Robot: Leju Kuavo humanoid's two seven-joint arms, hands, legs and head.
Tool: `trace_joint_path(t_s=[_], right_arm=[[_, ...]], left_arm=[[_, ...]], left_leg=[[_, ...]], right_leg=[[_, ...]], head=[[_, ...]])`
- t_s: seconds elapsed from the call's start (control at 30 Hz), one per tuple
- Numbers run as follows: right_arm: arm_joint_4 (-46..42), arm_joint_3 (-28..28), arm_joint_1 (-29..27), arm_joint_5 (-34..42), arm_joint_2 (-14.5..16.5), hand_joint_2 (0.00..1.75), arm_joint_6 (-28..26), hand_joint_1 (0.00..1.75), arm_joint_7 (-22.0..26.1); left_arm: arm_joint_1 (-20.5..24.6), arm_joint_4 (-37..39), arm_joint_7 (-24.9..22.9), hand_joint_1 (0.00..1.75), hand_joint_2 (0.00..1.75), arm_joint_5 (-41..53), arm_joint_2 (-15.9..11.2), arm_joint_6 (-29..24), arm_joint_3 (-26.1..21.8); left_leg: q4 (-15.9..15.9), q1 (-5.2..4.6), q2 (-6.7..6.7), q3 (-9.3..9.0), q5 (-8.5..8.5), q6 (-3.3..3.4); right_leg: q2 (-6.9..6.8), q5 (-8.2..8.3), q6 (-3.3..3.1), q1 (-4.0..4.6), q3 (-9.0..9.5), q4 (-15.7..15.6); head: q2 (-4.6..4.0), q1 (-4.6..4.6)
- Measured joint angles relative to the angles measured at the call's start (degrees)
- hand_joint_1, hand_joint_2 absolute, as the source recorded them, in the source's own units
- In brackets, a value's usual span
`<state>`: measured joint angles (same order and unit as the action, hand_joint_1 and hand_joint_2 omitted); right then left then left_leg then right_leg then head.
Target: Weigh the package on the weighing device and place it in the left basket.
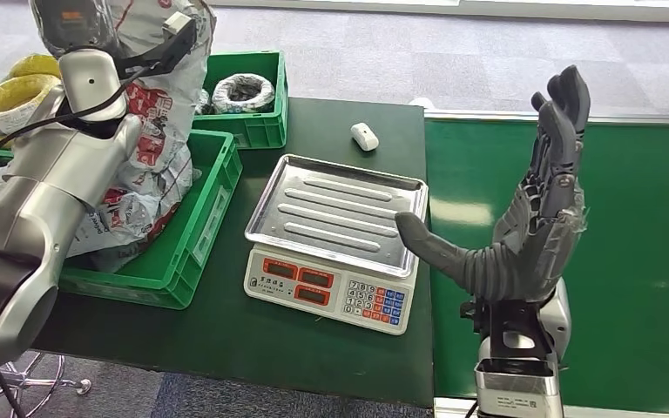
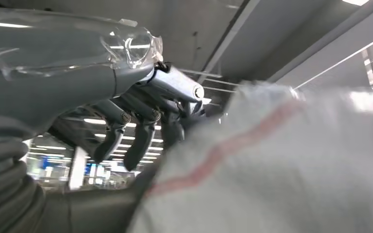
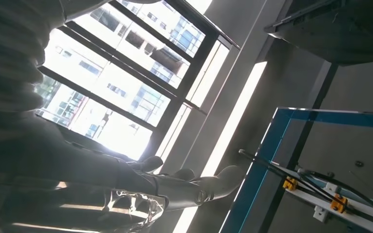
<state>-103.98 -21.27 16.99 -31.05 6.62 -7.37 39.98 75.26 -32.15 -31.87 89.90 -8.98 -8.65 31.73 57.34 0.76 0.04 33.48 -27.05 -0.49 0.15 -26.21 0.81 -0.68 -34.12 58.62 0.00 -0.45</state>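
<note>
While my left hand (image 2: 141,121) is open beside the package's upper end over the left basket (image 1: 196,231), the soft bag sags limply, long axis near vertical; I judge it light and crumply. My right hand (image 1: 531,226) stands open and empty beside the scale (image 1: 335,239).

package (image 1: 152,131): white crinkled bag with red print, standing tall in the left basket (image 1: 193,235)
scale (image 1: 335,242): steel tray bare, beside the basket

head: bright, even, sharp | left wrist: package (image 2: 281,160) blurred | right wrist: window (image 3: 111,92) glare, foreground dark
</note>
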Motion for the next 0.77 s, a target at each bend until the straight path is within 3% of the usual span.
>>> trace_joint_path(t_s=[0.23, 0.77], right_arm=[[0.1, 0.3, -0.8, -0.7, 0.2, 1.75, -0.1, 0.00, 0.0], [0.3, 0.3, -1.2, -0.9, 0.5, 1.75, -0.5, 0.00, 0.0]], left_arm=[[-0.7, 4.2, -0.9, 0.00, 1.75, 0.0, -1.4, -3.4, -0.3], [-1.2, 6.1, -1.7, 0.00, 1.75, 0.0, -1.4, -3.8, -0.3]], left_leg=[[0.0, 0.00, -0.01, 0.02, 0.00, 0.00], [0.0, 0.00, -0.02, 0.04, 0.00, 0.00]], right_leg=[[-0.01, 0.00, 0.00, 0.00, 0.00, 0.0], [-0.01, 0.00, 0.00, 0.00, -0.03, 0.0]], head=[[0.00, 0.02], [0.00, 0.00]])
